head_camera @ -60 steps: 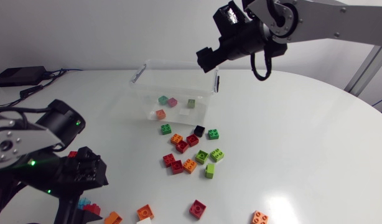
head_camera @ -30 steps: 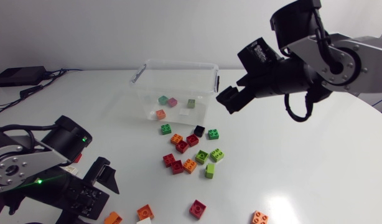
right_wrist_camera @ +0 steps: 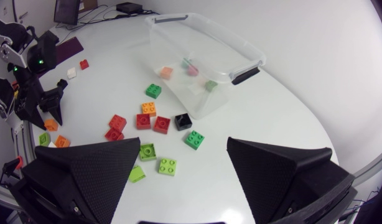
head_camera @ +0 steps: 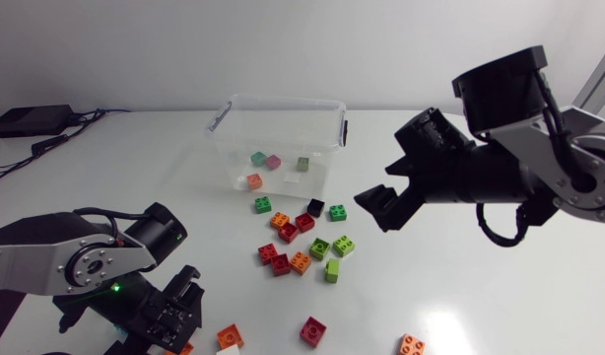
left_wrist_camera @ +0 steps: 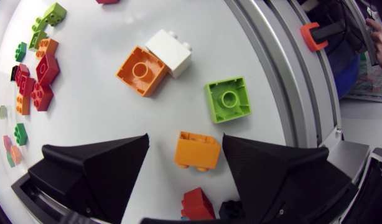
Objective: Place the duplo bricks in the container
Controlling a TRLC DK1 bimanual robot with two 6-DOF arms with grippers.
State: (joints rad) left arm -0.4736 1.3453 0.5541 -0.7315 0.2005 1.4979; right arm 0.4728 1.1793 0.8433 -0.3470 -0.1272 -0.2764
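Work is only beginning: the clear plastic container with grey handles (head_camera: 283, 100), ahead of my right gripper (right_wrist_camera: 183, 148), is holding just a few small bricks (head_camera: 273, 161) in green, pink and orange. Most of the coloured duplo bricks (head_camera: 304, 223) are lying loose on the white table (head_camera: 460, 296) beneath that gripper. Both grippers are standing spread and empty. My left gripper (left_wrist_camera: 186, 142) is straddling an orange brick (left_wrist_camera: 197, 151), not clamping it.

white table (head_camera: 500, 296) with scattered bricks (head_camera: 301, 261), container (head_camera: 283, 103)
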